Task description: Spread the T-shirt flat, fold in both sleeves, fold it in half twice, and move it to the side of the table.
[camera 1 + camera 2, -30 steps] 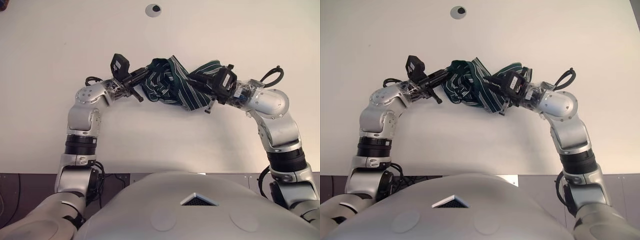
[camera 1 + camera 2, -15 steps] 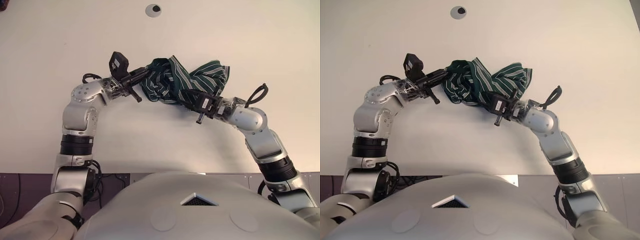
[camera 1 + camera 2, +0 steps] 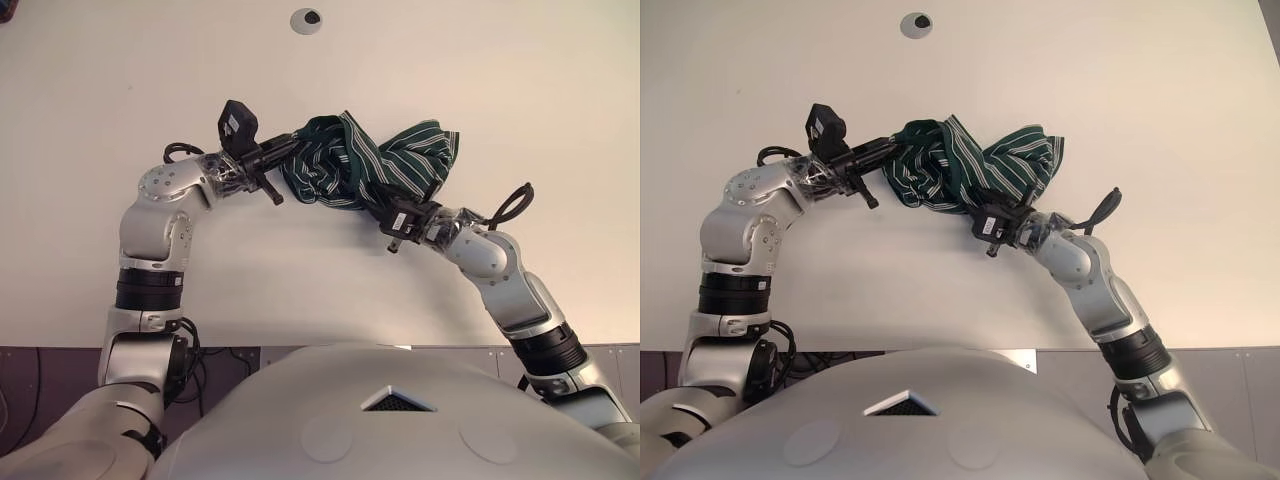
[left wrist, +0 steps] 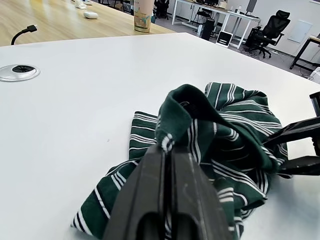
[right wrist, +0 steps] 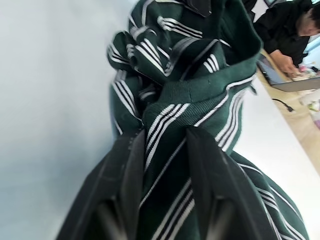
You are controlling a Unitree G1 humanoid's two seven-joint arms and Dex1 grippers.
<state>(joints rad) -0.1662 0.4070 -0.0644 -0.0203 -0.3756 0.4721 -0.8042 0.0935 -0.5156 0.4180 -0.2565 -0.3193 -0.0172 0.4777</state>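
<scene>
Left gripper (image 4: pixel 167 150): fingers pressed together, pinching a small ridge of the T-shirt (image 3: pixel 350 165) at the tips. From where I stand it's holding the left-hand end of the bundle, slightly off the table (image 3: pixel 480 80).

Right gripper (image 5: pixel 165 145): narrow gap, with a thick striped fold filling the space between the two fingers and touching both inner faces. Reads as gripped, not just hovering. It sits at the bundle's near edge, toward the robot, right of centre. The left wrist view shows its two black fingers (image 4: pixel 300 131) coming in at the right side of the cloth.

T-shirt: dark green with white stripes, not spread, bunched into a crumpled heap between the two grippers. One lobe stands up on the right side. Sleeves can't be made out in the wad. It lies around mid-table, not at a side.

Table: plain white top. A round cable grommet (image 3: pixel 307 20) is well beyond the shirt, at the far edge of the head views.

Room behind, left wrist view: a wooden table (image 4: pixel 60 20) with a cup (image 4: pixel 142 9) on it, and a black office chair (image 4: pixel 267 32) farther off.
</scene>
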